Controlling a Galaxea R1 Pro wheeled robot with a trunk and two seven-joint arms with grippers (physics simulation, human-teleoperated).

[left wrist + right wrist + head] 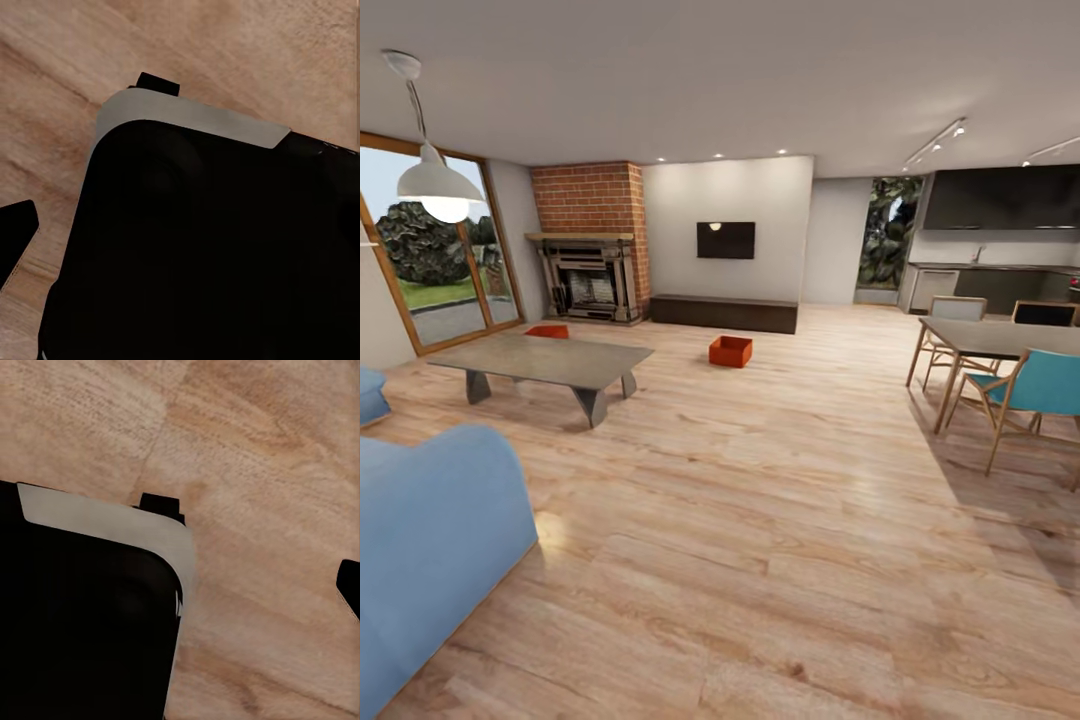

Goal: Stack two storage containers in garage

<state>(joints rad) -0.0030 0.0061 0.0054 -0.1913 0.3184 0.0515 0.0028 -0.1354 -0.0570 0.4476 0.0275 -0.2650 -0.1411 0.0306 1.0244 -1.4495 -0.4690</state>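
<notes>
Both storage containers (pixel 730 351) far ahead on living-room wood floor (pixel 780 520), one past coffee table (pixel 545 360); well beyond either end effector; opening of the one in full view facing up.

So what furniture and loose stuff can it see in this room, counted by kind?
Orange-red storage containers: 2
Low tables: 1
Dining tables: 1
Chairs: 3, one teal, one pale, one dark-backed
Blue sofa: 1
Wall TV: 1
Pendant lamp: 1
Total: 10
</notes>
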